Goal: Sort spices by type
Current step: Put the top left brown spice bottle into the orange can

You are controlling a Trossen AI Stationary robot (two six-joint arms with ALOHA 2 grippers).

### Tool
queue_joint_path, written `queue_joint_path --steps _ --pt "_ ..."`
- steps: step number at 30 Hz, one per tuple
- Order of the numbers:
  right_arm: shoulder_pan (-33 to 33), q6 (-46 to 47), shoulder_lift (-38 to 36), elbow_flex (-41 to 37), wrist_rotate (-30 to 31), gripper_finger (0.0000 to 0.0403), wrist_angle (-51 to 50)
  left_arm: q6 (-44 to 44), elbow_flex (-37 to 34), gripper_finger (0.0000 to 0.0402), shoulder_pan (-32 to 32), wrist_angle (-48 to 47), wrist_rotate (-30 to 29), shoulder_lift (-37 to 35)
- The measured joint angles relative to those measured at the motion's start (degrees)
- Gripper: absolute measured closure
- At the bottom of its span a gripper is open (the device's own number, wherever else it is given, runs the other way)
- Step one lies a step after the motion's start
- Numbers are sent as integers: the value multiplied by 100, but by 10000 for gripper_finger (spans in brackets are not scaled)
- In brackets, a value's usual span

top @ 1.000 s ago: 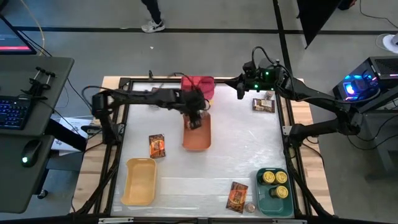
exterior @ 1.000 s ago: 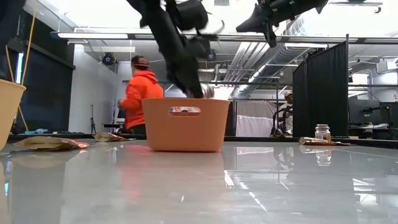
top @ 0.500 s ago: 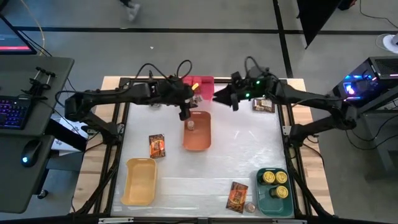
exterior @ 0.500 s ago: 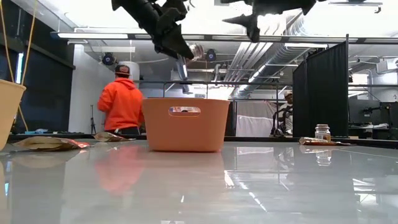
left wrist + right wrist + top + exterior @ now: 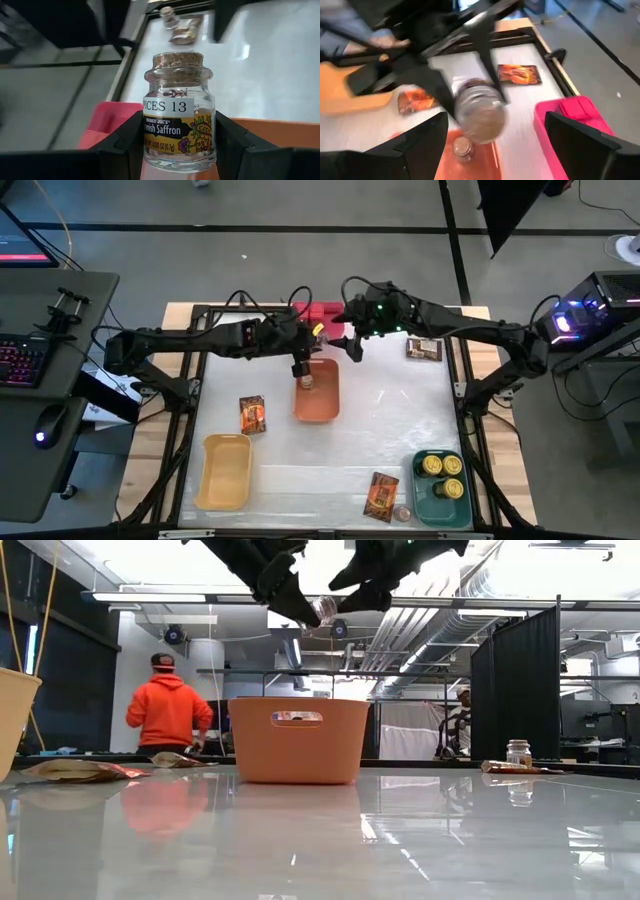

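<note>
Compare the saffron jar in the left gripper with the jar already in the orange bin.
1. The saffron jar is clamped between the fingers of the left gripper. The binned jar is touched by nothing.
2. The saffron jar hangs in the air above the orange bin. The binned jar rests on the bin's floor.

Both are small clear glass jars with pale brown tops.

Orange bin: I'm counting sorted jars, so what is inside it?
One small jar shows inside the orange bin; its wall hides that jar in the low view. The left gripper holds another jar above it.
</note>
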Motion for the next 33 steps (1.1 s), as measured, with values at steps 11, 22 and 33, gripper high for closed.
queue_joint_path --steps 11,22,33 --pt "27 -189 226 259 -175 73 -61 236 0 253 -35 308 -162 0" --pt "23 265 344 259 -172 160 14 379 0 253 -35 514 -169 0" --pt "23 324 423 259 -254 229 141 477 4 253 -35 494 -182 -11"
